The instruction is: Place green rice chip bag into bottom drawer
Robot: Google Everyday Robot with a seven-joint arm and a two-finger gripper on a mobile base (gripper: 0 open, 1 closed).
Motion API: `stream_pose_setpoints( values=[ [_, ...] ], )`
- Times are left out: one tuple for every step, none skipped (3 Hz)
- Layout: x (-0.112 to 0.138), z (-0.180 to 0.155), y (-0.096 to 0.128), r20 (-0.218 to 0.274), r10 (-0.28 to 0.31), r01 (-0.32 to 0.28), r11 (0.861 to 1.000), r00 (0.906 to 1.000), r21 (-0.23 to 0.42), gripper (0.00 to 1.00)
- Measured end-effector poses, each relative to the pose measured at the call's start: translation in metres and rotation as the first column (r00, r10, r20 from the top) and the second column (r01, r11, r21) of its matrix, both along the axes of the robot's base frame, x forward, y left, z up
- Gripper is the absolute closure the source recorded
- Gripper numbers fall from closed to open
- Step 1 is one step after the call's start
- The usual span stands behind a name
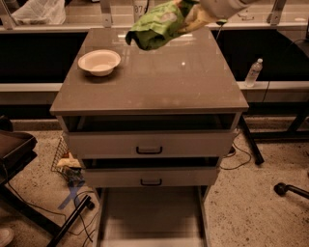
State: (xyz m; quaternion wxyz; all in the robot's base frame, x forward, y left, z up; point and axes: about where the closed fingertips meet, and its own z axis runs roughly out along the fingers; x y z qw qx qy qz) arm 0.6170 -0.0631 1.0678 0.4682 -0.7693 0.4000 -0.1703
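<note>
Above tabletop's [159, 82] rear edge, gripper [187, 16] clamped on right end of green chip bag [155, 24]; bag airborne, long axis running left. Open bottom drawer [149, 217] well below, toward front. Bowl [99, 61] off left.

My gripper [190, 18] is at the very top of the view, above the back of the cabinet top [159, 82]. It is clamped on the green rice chip bag [157, 24], whose print is smeared past reading, and my arm [227, 5] is cut off by the upper edge. The bottom drawer [152, 217] runs off the lower edge, so its front is out of sight. What lies in the wire basket [62, 153] on the floor is too small to tell.
</note>
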Motion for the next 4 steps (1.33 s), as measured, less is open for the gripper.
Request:
stream_pose_setpoints(
  values=[
    [-0.078,-0.057,-0.037,-0.164,-0.084,0.092,0.995,0.9829,0.046,1.00],
    [-0.127,-0.149,-0.082,-0.384,-0.151,0.161,0.987,0.9108,-0.006,1.00],
    [-0.168,-0.213,-0.103,-0.525,-0.164,0.169,0.985,0.8354,-0.039,1.00],
    [-0.167,-0.217,-0.102,-0.529,-0.164,0.170,0.985,0.8330,-0.037,1.00]
  ],
)
